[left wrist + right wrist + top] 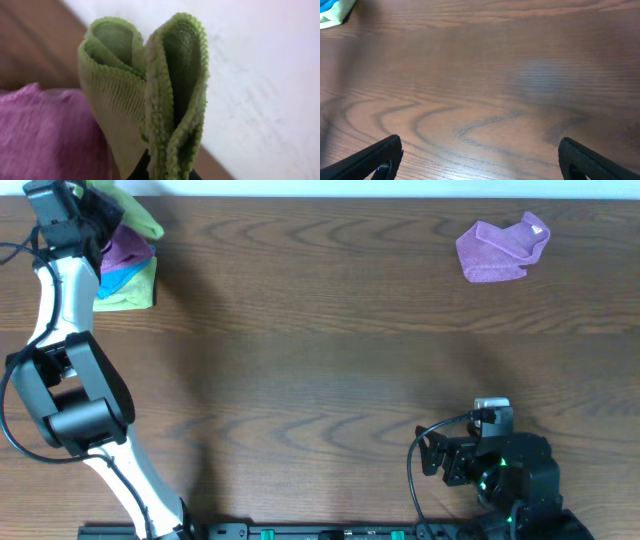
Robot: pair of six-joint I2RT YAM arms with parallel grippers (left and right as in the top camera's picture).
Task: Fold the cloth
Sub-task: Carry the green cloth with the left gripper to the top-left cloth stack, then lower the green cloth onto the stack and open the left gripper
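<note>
While overhead shows the cloth [140,218] only as a lime-green lump at the left gripper [108,220] in the table's far-left corner, left wrist view gives the detail. The cloth is bunched into two upright loops with ribbed stitched edges and fuzzy microfibre pile, pinched at the bottom. Left gripper is clenched on it.

Overhead, the cloth overlaps the far end of a stack [128,275] of purple, blue and paler yellow-green cloths. Left wrist view catches only the purple layer [45,135], blurred. A crumpled purple cloth [502,248] lies far right, seen overhead only.

Right gripper [432,455] sits near the front edge, well apart from all cloths. Its wrist view shows both fingers [375,160] spread wide with bare wood between.

Table [320,360] is dark, matte wood-grain. White surface [260,75] lies behind the cloth; can't tell what it is.
</note>
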